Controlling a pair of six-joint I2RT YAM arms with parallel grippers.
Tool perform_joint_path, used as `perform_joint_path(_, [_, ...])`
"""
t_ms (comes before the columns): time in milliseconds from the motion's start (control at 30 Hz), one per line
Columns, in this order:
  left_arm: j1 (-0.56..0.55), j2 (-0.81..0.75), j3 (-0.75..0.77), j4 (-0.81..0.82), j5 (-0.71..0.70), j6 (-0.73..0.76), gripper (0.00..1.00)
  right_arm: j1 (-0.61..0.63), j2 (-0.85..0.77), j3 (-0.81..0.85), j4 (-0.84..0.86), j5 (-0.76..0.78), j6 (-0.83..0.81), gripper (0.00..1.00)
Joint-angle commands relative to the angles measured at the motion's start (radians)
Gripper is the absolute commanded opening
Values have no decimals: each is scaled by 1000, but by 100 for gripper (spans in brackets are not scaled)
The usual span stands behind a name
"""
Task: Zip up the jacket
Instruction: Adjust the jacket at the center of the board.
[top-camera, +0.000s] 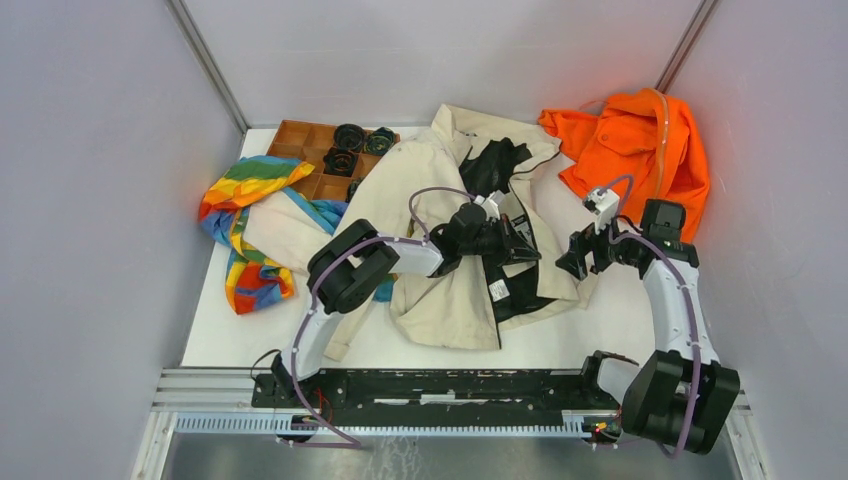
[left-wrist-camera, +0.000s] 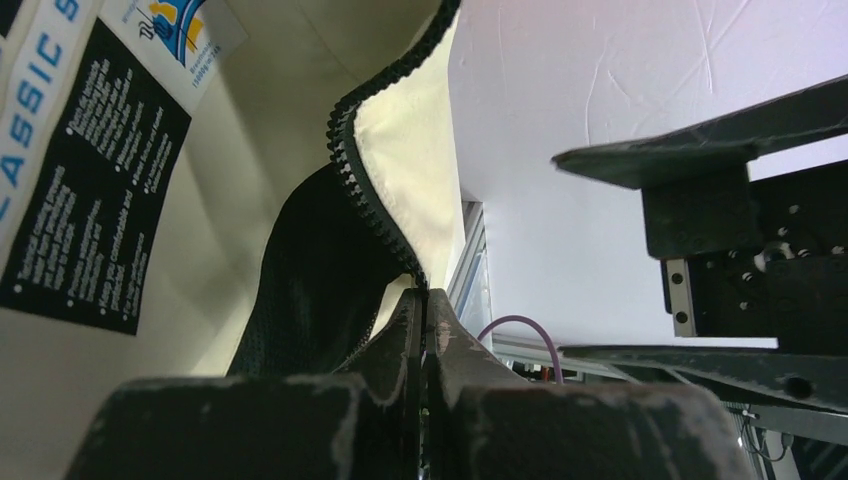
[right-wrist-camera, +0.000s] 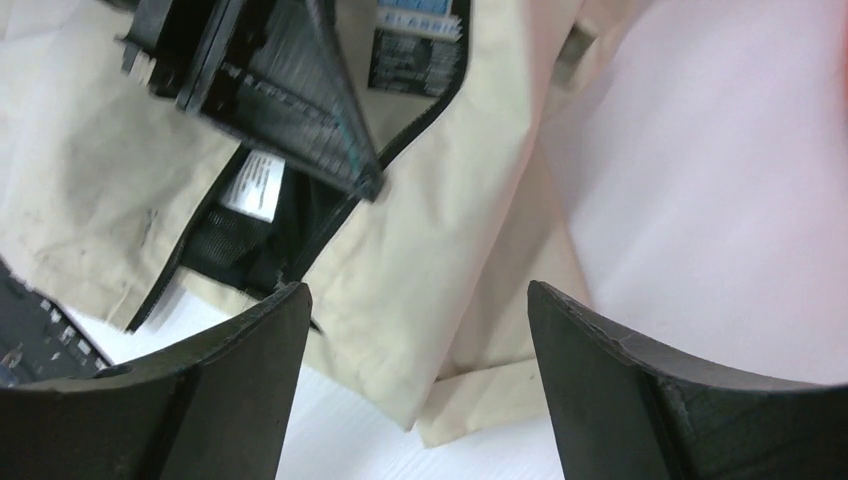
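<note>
The beige jacket (top-camera: 450, 280) lies open on the white table, black lining and labels showing. My left gripper (top-camera: 525, 250) is over the jacket's middle, shut on the jacket's toothed zipper edge (left-wrist-camera: 365, 190), which runs down into the closed fingertips (left-wrist-camera: 440, 320). My right gripper (top-camera: 575, 262) hovers at the jacket's right side, open, with nothing between its fingers (right-wrist-camera: 260, 340). Below it in the right wrist view lie a folded beige corner of the jacket (right-wrist-camera: 450, 330) and the left gripper (right-wrist-camera: 290, 100).
A bright orange garment (top-camera: 640, 150) lies at the back right. A rainbow-striped cloth (top-camera: 245, 215) lies at the left. A brown compartment tray (top-camera: 300, 140) with black round parts stands at the back left. A metal rail (top-camera: 220, 385) runs along the near edge.
</note>
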Motion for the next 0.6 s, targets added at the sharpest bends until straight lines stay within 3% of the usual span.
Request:
perform_joint_path(0, [2,32,60,61,27,-49,2,-15,44,61,-225,-44,-188,84])
perform_joint_path(400, [-9,80,116,60,57,-46,3,-14,62,-29,-106,49,-135,82])
perform_joint_path(567, [-16,87,110,32,68,-22,10,-19,65,-42,-66,81,-102,77])
